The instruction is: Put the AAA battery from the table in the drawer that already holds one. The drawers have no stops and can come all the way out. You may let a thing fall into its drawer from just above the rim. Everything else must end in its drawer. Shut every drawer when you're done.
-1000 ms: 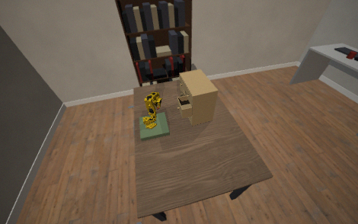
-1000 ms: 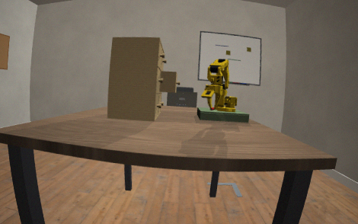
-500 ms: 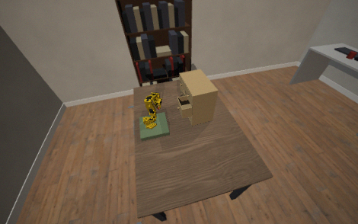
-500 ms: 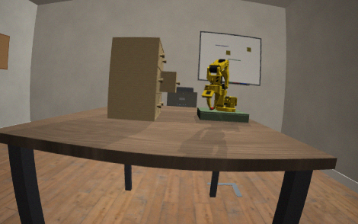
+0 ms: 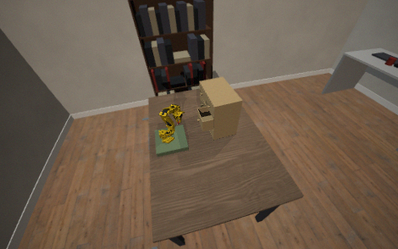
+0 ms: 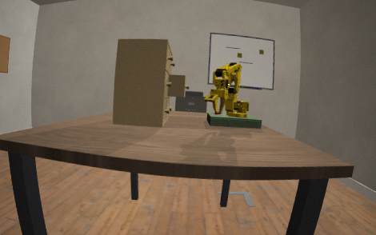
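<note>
My yellow arm stands on a green base plate (image 5: 170, 141) at the table's left side. My gripper (image 5: 179, 119) points down, held clearly above the table top near the base; it also shows in the exterior view (image 6: 216, 109). It is shut on a small thing with a red tip (image 6: 217, 113), which I take for the AAA battery; it is too small to make out fully. The tan drawer cabinet (image 5: 220, 107) stands to the right of the arm. Its middle drawer (image 5: 205, 113) is pulled partly out towards the arm and also shows in the exterior view (image 6: 178, 85). What the drawers hold is hidden.
The other drawers of the cabinet (image 6: 142, 81) look shut, with small knobs facing the arm. A bookshelf (image 5: 174, 42) stands behind the table. A gap lies between the gripper and the open drawer.
</note>
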